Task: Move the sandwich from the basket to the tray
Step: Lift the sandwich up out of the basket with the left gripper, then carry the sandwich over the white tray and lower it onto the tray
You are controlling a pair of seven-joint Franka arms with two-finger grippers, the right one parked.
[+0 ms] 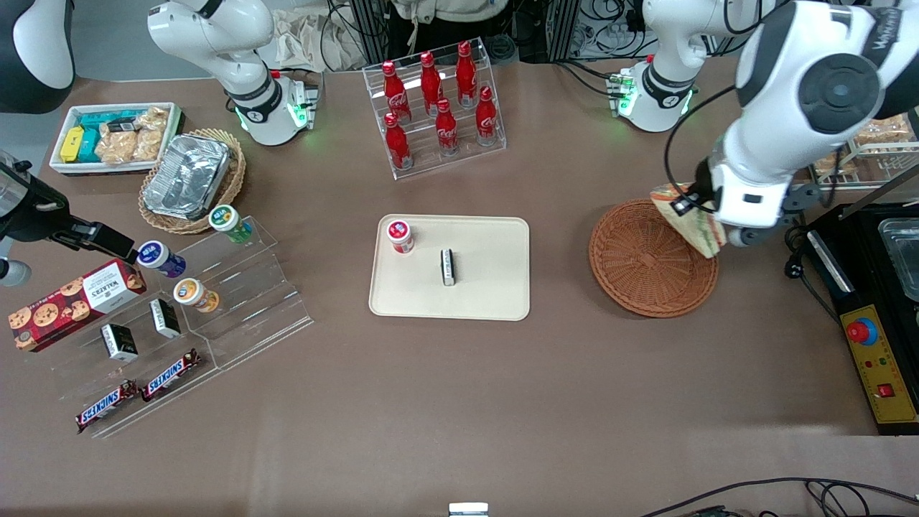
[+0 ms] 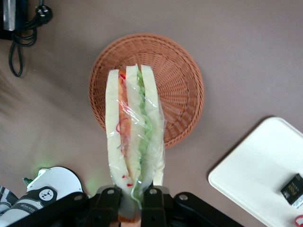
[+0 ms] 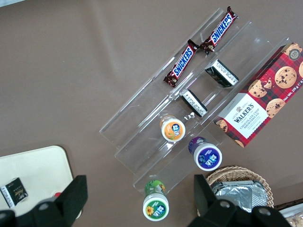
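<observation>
- Left arm's gripper (image 2: 131, 201) clamped on the plastic-wrapped triangular wedge sandwich (image 2: 134, 142), holding it above the round reddish-brown wicker basket (image 1: 641, 269).
- Sandwich clear of the basket weave.
- Cream-beige rectangular plastic tray (image 1: 488, 298) beside the basket, carrying a red-lidded tub (image 1: 400, 235) and a small black packet (image 1: 448, 266).

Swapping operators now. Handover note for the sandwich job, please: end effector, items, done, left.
End effector: left arm's, shut on the sandwich, held in the air above the basket.
Basket: nothing lies in it now.
Tray: nearer the table's middle, already carrying a red-capped tub and a small black packet.
Done: sandwich gripped and lifted out.
Left: carry it across to the tray, set it on a bare part, release.
</observation>
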